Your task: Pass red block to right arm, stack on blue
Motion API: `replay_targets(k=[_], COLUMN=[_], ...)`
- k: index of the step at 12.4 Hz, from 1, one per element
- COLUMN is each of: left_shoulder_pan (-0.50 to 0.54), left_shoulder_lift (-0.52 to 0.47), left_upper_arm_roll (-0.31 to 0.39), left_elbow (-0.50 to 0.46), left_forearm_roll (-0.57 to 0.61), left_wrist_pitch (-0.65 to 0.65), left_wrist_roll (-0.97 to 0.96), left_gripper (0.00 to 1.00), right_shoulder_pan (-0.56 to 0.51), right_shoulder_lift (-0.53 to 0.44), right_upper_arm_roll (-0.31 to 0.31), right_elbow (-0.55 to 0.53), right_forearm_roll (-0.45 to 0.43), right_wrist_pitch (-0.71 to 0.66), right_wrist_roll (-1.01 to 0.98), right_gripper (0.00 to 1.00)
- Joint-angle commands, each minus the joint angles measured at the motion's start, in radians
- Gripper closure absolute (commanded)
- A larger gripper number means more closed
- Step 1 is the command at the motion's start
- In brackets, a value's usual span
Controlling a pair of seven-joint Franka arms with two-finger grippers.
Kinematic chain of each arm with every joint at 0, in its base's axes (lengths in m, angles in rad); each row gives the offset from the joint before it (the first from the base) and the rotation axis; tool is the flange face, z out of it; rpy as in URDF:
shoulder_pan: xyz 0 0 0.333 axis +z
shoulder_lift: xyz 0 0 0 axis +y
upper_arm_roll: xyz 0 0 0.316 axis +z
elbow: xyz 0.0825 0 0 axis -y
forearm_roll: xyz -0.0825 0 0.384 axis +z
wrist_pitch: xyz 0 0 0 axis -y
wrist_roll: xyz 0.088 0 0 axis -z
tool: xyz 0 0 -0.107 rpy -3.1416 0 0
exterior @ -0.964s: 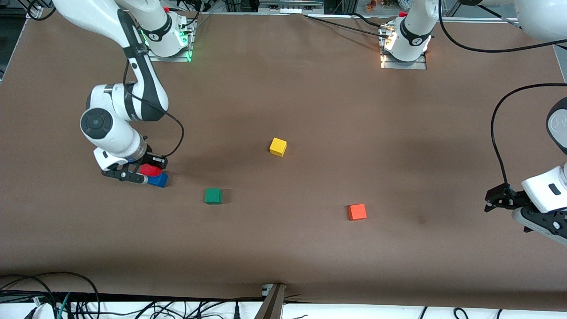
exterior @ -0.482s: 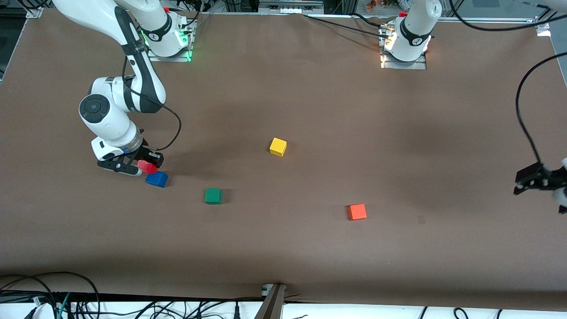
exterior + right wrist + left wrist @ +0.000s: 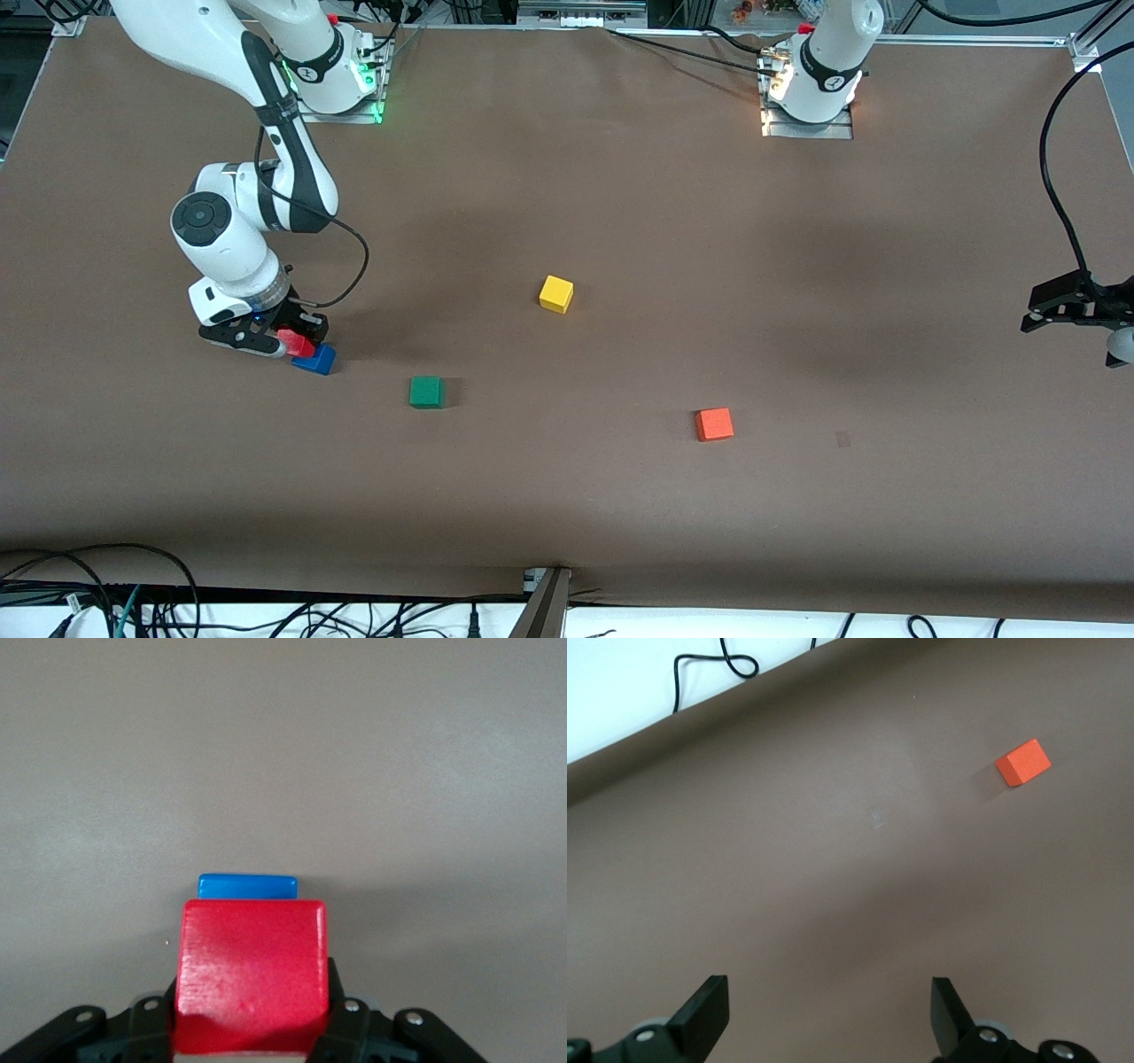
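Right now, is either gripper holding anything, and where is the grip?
The right gripper holds the red block by two opposite side faces, over the blue block. The left gripper is open, holding nothing.

Red block above blue block, frame's left-centre.
The red block [image 3: 296, 342] is hanging clamped, overlapping the blue block [image 3: 316, 359], which is sitting flat on the brown tabletop.
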Motion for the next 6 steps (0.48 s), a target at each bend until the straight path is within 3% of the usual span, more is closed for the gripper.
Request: replay_targets(k=[1, 3, 4, 5, 6], left_shoulder_pan=[-0.003, -0.008, -0.025, -0.051, -0.058], left_shoulder_lift=[-0.036, -0.064, -0.076, -0.093, -0.127], left_upper_arm_roll=[-0.012, -0.016, -0.015, -0.012, -0.012], left_elbow=[-0.016, -0.018, -0.024, -0.042, -0.092], left_forearm_roll=[-0.012, -0.025, -0.026, -0.025, -0.023], left_wrist_pitch=[-0.089, -0.112, -0.113, -0.115, -0.115], left_wrist_roll=[-0.103, -0.166, -0.176, -0.205, -0.246], left_gripper=[0.00, 0.00, 0.00, 0.00, 0.00], right_shoulder_pan=[0.003, 0.005, 0.005, 0.005, 0.005], right_shoulder_lift=[0.007, 0.017, 0.017, 0.014, 0.008], right_upper_arm_roll=[-0.007, -0.006, -0.006, -0.006, -0.006], right_elbow=[-0.012, -0.012, -0.009, -0.007, -0.004], right_forearm_roll=[-0.016, -0.016, -0.016, -0.016, -0.016], right_wrist_pitch=[0.042, 0.055, 0.055, 0.052, 0.050], right_wrist_roll=[-0.005, 0.001, 0.002, -0.005, -0.012], right_gripper=[1.00, 1.00, 0.84, 0.25, 0.00])
